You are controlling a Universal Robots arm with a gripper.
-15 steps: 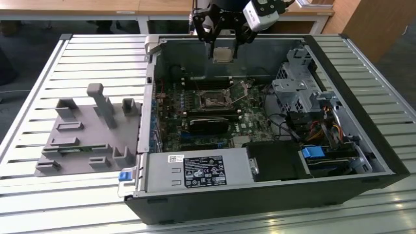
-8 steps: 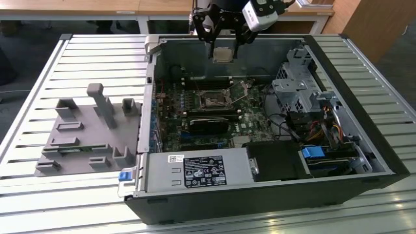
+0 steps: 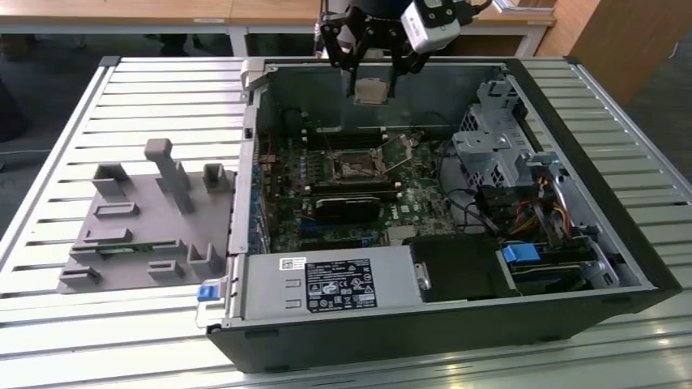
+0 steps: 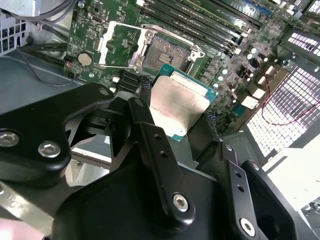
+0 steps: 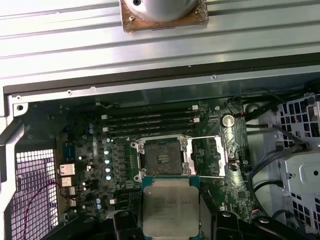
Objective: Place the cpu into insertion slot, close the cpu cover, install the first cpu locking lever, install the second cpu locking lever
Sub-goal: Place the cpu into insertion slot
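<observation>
Watching the second wrist view, I see the two black metal fingers (image 4: 141,117) clamped on opposite edges of the small flat square silver-tan cpu (image 4: 180,102), holding it in the air above the green circuit board (image 4: 87,31). In the first wrist view, the small square dark-centred insertion slot (image 5: 163,158) lies bare just beyond the chip, with the thin square silver cpu cover (image 5: 206,137) standing open beside it. The open black computer case (image 3: 433,332) rests on the slatted metal counter (image 3: 162,89).
</observation>
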